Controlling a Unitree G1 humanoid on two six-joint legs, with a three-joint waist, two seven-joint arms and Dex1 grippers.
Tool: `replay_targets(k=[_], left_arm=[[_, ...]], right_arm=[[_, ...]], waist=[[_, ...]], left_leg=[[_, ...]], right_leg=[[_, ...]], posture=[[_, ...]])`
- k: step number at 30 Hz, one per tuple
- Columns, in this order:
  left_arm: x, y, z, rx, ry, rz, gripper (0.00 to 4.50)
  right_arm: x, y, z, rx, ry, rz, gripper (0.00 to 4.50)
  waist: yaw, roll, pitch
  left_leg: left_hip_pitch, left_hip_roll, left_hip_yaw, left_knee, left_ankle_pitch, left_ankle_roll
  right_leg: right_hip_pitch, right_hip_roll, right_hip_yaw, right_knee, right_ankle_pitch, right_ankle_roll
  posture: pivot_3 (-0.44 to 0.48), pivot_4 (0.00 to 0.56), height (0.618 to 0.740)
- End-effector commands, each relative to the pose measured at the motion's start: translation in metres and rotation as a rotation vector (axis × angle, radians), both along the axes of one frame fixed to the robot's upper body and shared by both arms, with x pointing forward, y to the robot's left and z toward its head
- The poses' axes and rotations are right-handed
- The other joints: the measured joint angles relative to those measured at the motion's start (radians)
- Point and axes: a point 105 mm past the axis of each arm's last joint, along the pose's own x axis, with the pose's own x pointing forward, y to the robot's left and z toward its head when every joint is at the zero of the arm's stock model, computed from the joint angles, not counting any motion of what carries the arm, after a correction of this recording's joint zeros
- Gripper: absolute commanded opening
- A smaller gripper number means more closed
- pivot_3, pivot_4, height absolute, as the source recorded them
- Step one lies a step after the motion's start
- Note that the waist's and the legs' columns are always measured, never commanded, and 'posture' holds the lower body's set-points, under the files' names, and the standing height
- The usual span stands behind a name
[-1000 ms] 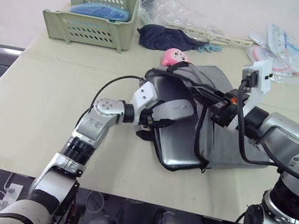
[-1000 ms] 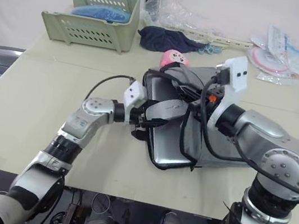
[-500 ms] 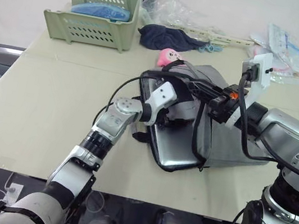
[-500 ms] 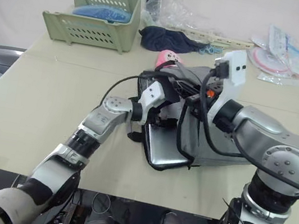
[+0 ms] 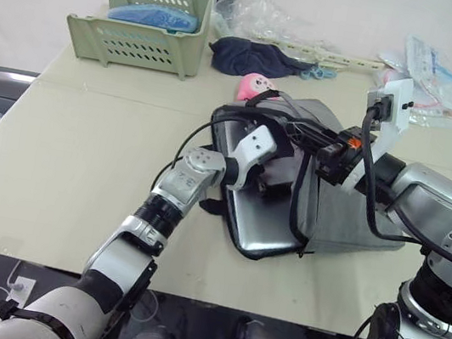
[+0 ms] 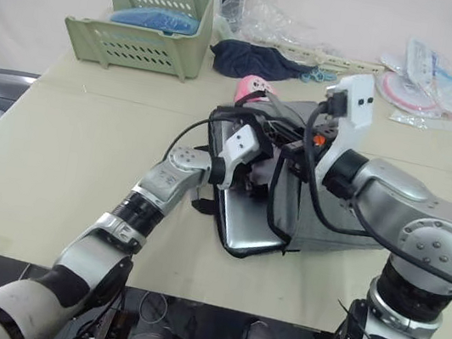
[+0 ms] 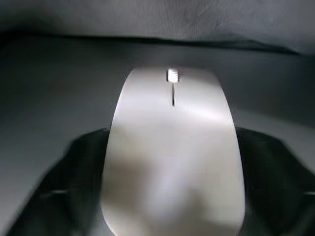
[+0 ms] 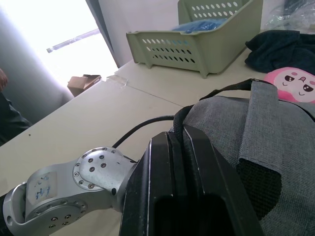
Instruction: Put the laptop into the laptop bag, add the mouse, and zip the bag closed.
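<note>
While the grey laptop bag [image 5: 350, 198] lies on its side near the middle of the table [image 5: 64, 161], the laptop [image 5: 265, 223] sits partly inside it, its silver corner sticking out of the open mouth toward seven o'clock. Reaching into that mouth from the eight o'clock side, the left gripper [image 5: 266, 176] has its fingers clamped on the mouse [image 7: 172, 157], which in the left wrist view is a pale oval with its scroll wheel pointing into the dark interior of the bag. From the three o'clock side the right gripper [image 5: 304, 137] has its black fingers [image 8: 182, 182] pressed together on the bag's upper edge, pinching the grey fabric and holding the mouth open. A pink plush toy [image 5: 259, 84] rests just beyond the bag at twelve o'clock, touching it. Farther back, a dark cloth [image 5: 248, 57] lies near the toy, and a green basket [image 5: 142, 23] stands at eleven o'clock.
</note>
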Motion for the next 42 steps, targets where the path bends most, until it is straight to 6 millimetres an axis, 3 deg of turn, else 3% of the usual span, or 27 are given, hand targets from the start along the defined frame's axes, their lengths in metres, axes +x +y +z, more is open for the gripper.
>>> replay_targets(k=[1, 5, 15, 17, 21, 27, 29, 35, 39, 42], left_arm=[[-0.005, 0.006, 0.008, -0.025, -0.021, -0.019, 4.4], [-0.011, 0.019, 0.01, -0.034, -0.021, -0.033, 4.4], [-0.041, 0.092, 0.047, -0.176, -0.034, -0.024, 4.4], [-0.048, 0.118, 0.045, -0.148, -0.01, -0.012, 4.4], [-0.057, 0.148, 0.04, -0.096, 0.036, 0.018, 4.4], [-0.056, 0.183, 0.035, -0.05, 0.049, 0.116, 4.4], [-0.055, 0.188, 0.035, -0.055, 0.055, 0.138, 4.4], [-0.057, 0.197, 0.032, -0.035, 0.063, 0.158, 4.5], [-0.053, 0.197, 0.034, -0.035, 0.052, 0.16, 4.5], [-0.047, 0.195, 0.039, -0.044, 0.044, 0.146, 4.5]], right_arm=[[-0.008, -0.001, 0.026, 0.044, -0.122, 0.004, 0.0], [-0.007, -0.003, 0.025, 0.044, -0.12, 0.0, 0.0], [-0.008, -0.009, 0.012, -0.026, -0.112, 0.008, 0.0], [-0.014, -0.007, 0.003, -0.107, -0.11, 0.062, 0.0], [-0.031, -0.001, -0.019, -0.24, -0.095, 0.183, 0.0], [-0.035, -0.006, -0.056, -0.443, -0.091, 0.226, 0.0], [-0.038, -0.003, -0.063, -0.423, -0.068, 0.257, 0.0], [-0.065, 0.002, -0.09, -0.442, 0.02, 0.39, 2.49], [-0.065, -0.004, -0.086, -0.392, 0.024, 0.383, 4.24], [-0.072, -0.011, -0.074, -0.272, 0.062, 0.408, 4.43]], waist=[[0.0, 0.0, 0.0], [-0.002, 0.0, 0.0], [0.004, 0.0, 0.0], [0.003, 0.0, 0.0], [0.002, 0.001, 0.0], [0.021, 0.0, 0.0], [0.023, 0.0, 0.0], [0.023, 0.0, 0.0], [0.023, 0.0, 0.0], [0.026, -0.001, 0.0]], left_leg=[[0.0, 0.0, 0.0, 0.0, 0.0, 0.0], [0.0, 0.0, 0.0, 0.0, 0.0, 0.0], [-0.001, 0.0, -0.002, 0.002, 0.0, 0.0], [-0.001, 0.0, -0.002, 0.001, 0.0, 0.0], [0.0, 0.0, -0.002, -0.002, 0.0, 0.0], [0.0, 0.0, -0.002, -0.001, 0.0, 0.0], [0.0, 0.0, -0.002, 0.0, 0.0, 0.0], [0.0, 0.0, -0.002, -0.001, 0.0, 0.0], [0.0, 0.0, -0.002, 0.0, 0.0, 0.0], [0.0, 0.0, -0.002, 0.001, 0.0, 0.0]], right_leg=[[0.0, 0.0, 0.0, 0.0, 0.0, 0.0], [0.0, 0.0, 0.0, 0.0, 0.0, 0.0], [-0.001, 0.0, 0.0, 0.0, 0.0, 0.0], [0.0, 0.0, 0.0, 0.0, 0.0, 0.0], [-0.001, 0.0, 0.0, 0.0, 0.0, 0.0], [0.0, 0.0, 0.0, -0.001, 0.0, 0.0], [0.0, 0.0, 0.0, -0.001, 0.0, 0.0], [0.0, 0.0, -0.001, -0.001, 0.0, 0.0], [0.001, 0.0, -0.001, -0.001, 0.0, 0.0], [0.001, 0.0, -0.001, -0.001, 0.0, 0.0]], posture=[[0.0, 0.15, 0.74], [0.0, 0.15, 0.74], [0.0, 0.15, 0.74], [0.0, 0.15, 0.74], [0.0, 0.15, 0.74], [0.0, 0.15, 0.74], [0.0, 0.15, 0.74], [0.0, 0.15, 0.74], [0.0, 0.15, 0.74], [0.0, 0.15, 0.74]])
